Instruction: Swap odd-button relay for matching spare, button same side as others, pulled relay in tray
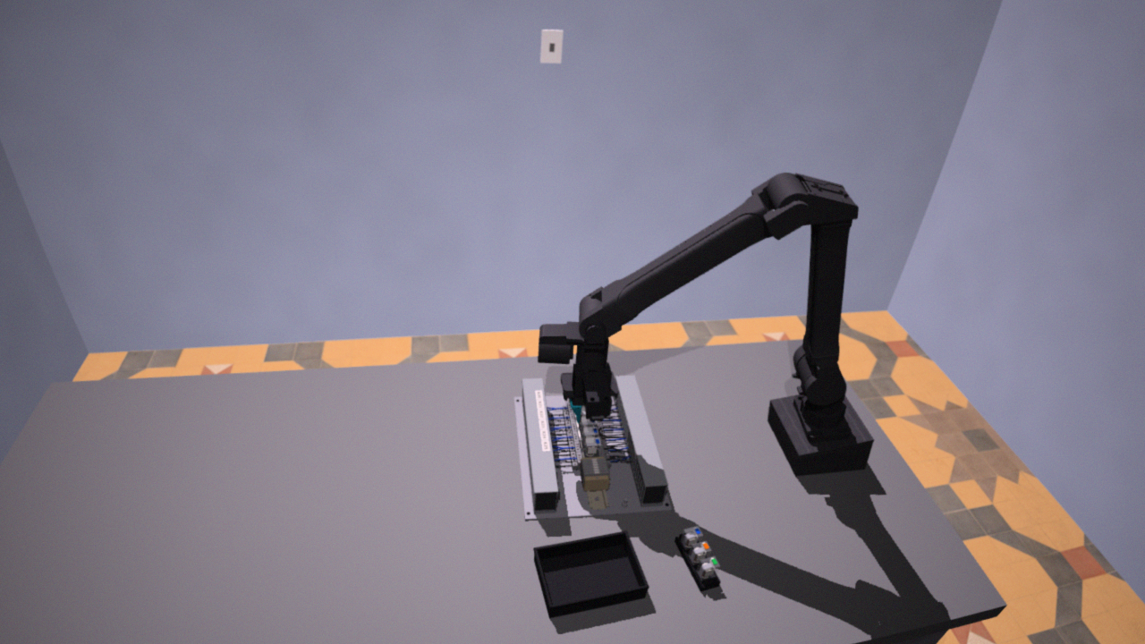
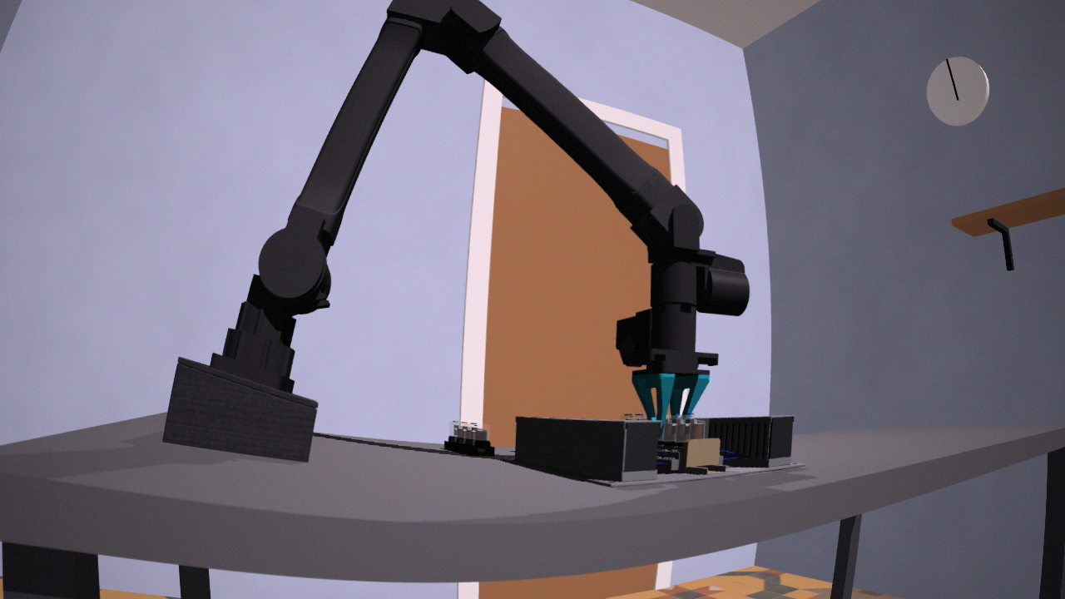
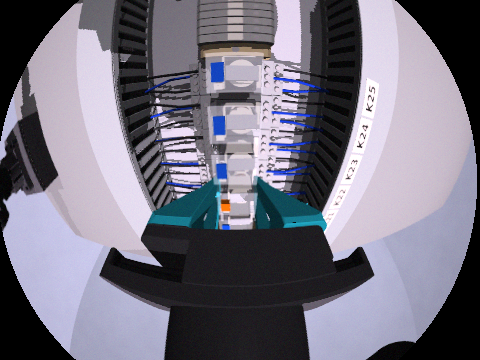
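A row of clear relays [image 3: 238,100] [image 1: 592,448] [image 2: 681,430] stands plugged in along the middle of the control panel [image 1: 521,472]. Most have blue test buttons [image 3: 218,74] on the left in the wrist view. One relay near the row's close end has an orange button [image 3: 227,207]. My gripper [image 3: 236,181] [image 1: 581,416] [image 2: 670,417] points straight down over the row, and its teal fingers are shut on the orange-button relay. Three spare relays stand in a black holder [image 1: 698,556] [image 2: 468,446], with blue [image 1: 696,532], orange [image 1: 704,547] and green [image 1: 713,563] buttons. The black tray [image 1: 600,602] is empty.
Slotted wire ducts [image 1: 540,456] [image 1: 644,448] [image 2: 577,447] run along both sides of the relay row, close to the fingers. A ribbed grey and tan block [image 3: 235,20] [image 1: 596,476] closes the row's other end. Blue wires [image 3: 296,83] fan out from the sockets. The arm base [image 1: 820,440] stands to the right.
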Robot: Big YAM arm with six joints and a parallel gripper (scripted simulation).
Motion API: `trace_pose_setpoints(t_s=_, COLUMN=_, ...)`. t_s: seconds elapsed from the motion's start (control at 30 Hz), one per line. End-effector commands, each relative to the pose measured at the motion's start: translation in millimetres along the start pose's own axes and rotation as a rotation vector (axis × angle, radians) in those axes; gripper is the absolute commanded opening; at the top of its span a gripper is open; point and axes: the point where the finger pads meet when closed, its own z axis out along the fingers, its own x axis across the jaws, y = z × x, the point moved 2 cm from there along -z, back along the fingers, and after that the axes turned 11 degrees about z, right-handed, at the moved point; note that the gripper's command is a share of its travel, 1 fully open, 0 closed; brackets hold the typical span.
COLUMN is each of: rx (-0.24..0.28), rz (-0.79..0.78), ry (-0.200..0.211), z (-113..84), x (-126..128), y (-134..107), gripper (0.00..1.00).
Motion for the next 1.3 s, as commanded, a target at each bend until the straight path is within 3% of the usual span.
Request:
trace_pose_setpoints(t_s=0.0, rx=-0.010, rz=-0.004, ry=-0.075, z=-41.2, x=-24, y=5, gripper=0.00)
trace_pose_setpoints(t_s=1.13, rx=-0.009, rz=-0.004, ry=-0.077, z=-58.0, x=-24, y=3, gripper=0.00)
trace_pose_setpoints(t_s=1.27, rx=-0.007, rz=-0.003, ry=-0.047, z=-46.7, x=-17, y=2, gripper=0.00)
